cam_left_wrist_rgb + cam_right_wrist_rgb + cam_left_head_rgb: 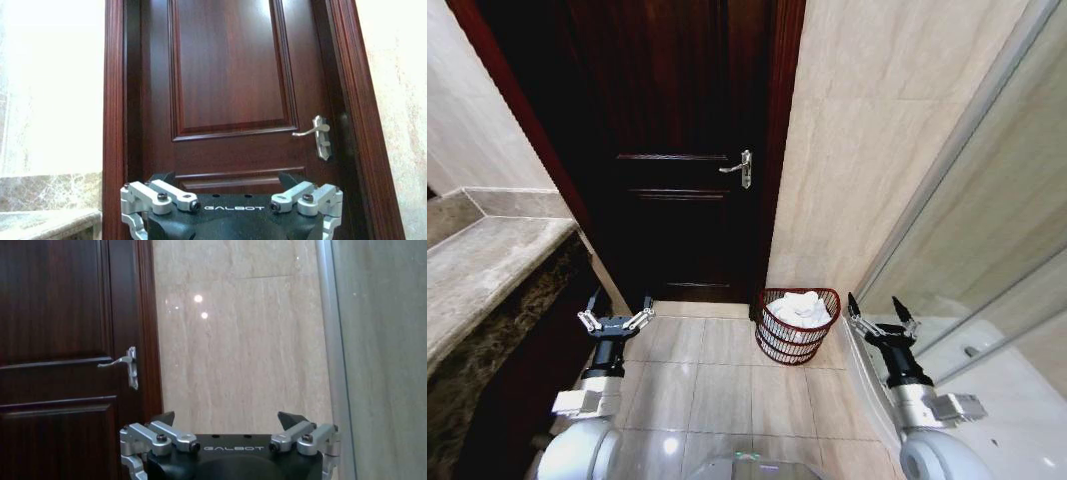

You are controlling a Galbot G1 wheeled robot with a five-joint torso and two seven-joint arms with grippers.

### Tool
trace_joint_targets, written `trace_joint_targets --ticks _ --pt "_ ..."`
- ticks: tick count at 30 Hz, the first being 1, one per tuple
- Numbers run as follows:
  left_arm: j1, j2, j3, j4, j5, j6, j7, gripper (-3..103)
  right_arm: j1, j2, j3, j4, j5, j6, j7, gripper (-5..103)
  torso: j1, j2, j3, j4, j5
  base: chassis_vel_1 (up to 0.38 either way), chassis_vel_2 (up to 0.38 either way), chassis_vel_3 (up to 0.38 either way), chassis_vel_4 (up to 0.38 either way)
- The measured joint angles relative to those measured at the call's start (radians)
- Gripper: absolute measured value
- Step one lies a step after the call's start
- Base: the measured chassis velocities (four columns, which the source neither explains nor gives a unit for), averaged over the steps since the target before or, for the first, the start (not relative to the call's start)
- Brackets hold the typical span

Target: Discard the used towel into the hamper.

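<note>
Both tools, the left tool (616,318) and right tool (882,315), hang spread wide and empty, since the white towel (800,306) already sits bunched in the hamper (797,345) on the floor between and just ahead of them, looks done.

Hamper (796,328): round, dark reddish-brown open-weave wire basket, upright on the tiled floor beside the wall, rim wider than base. Towel (800,307): 1 white crumpled cloth, lying inside, reaching rim level.
</note>
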Motion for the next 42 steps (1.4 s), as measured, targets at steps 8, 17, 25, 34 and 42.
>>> trace_joint_targets --ticks 8,17,25,34,42 --pt "0.003 -0.009 -0.002 -0.006 -0.001 -0.001 -0.001 100 0.0 -0.011 0.0 0.001 0.0 0.001 -0.002 100 0.016 0.037 0.021 0.0 0.0 0.0 0.0 0.0 0.0" --pt "0.002 -0.011 -0.002 -0.005 0.002 -0.006 0.0 100 0.001 -0.019 -0.001 0.002 0.001 0.0 -0.003 100 0.035 0.079 0.044 0.0 0.0 0.0 0.0 0.0 0.0" --pt "0.002 -0.007 -0.004 -0.014 -0.004 -0.002 0.0 100 0.002 -0.027 -0.001 0.005 0.002 -0.005 -0.002 100 0.052 0.119 0.067 0.0 0.0 0.0 0.0 0.0 0.0" --pt "0.001 -0.002 -0.016 -0.014 -0.021 -0.002 0.002 100 0.008 -0.039 -0.016 0.015 -0.004 -0.017 0.011 100 0.073 0.166 0.092 0.0 0.0 0.0 0.0 0.0 0.0" --pt "0.0 0.001 -0.02 -0.013 -0.033 -0.003 0.008 100 0.013 -0.043 -0.033 0.016 -0.013 -0.024 0.02 100 0.091 0.205 0.114 0.0 0.0 0.0 0.0 0.0 0.0"
